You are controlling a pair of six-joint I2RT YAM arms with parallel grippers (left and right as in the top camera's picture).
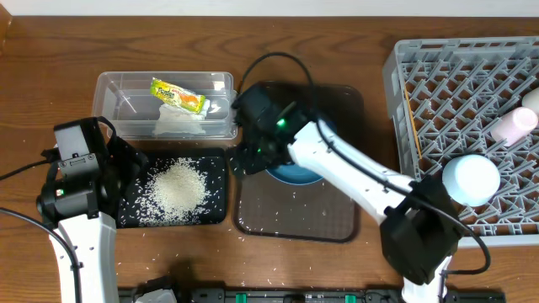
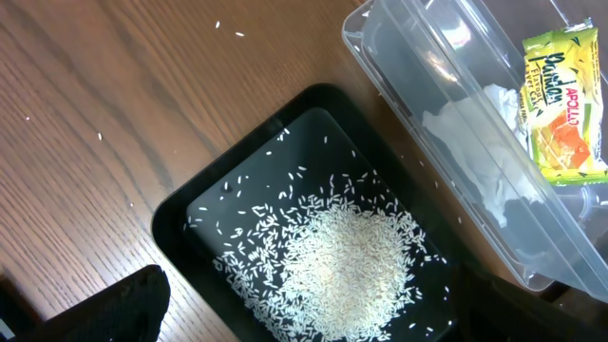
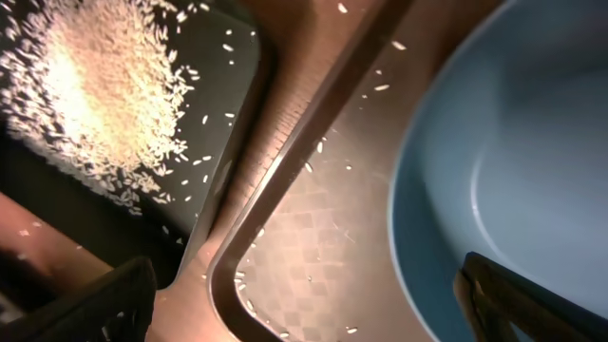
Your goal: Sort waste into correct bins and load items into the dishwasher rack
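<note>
Right gripper (image 1: 247, 156), spread wide and empty, hangs over the left edge of the plate (image 1: 296, 175) (which lies on the tray (image 1: 295, 215)); left gripper (image 1: 126, 164), also released, is farther off by the rice (image 1: 178, 187); rack (image 1: 438, 101) lies beyond, rightward

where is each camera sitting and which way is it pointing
overhead: above the table, facing straight down; left arm and right arm show.
left wrist: on the left arm, looking down into black tub and clear tub; fingers in both lower corners.
right wrist: low over brown tray, facing blue plate; fingers in both lower corners.
shared: both wrist views catch the rice in the black tub.
</note>
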